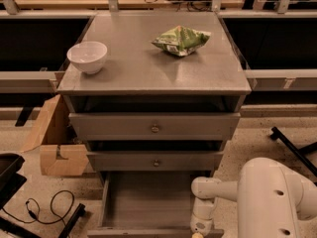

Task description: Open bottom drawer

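My arm bends downward, gripper (198,231) low, its grip I can't tell; just left, the bottom drawer (148,198) stands open, plain grey.

the cream gripper (198,231) is hanging at the plain grey bottom drawer's (143,198) front — well above it, a white bowl (87,56) and a green bag (182,39) are sitting.
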Tool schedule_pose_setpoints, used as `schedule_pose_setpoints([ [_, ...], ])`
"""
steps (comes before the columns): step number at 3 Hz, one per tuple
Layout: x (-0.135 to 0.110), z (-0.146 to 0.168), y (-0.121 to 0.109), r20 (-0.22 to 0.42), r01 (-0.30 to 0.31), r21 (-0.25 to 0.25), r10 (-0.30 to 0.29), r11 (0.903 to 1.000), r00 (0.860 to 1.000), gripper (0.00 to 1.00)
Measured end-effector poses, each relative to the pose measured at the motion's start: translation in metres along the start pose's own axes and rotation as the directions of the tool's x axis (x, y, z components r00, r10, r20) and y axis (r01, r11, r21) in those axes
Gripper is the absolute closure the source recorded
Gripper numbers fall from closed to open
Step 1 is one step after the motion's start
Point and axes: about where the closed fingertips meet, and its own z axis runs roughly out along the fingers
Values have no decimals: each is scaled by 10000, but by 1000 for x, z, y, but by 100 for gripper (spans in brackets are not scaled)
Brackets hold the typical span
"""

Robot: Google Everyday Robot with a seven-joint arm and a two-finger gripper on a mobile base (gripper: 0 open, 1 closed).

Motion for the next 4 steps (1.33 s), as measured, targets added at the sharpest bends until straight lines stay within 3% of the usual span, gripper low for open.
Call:
schedule_pose_setpoints([
  [2,1,-8,1,79,93,198,-94,9998,9999,0],
  [4,1,-13,-1,81,109,279,-112,9995,9999,42],
])
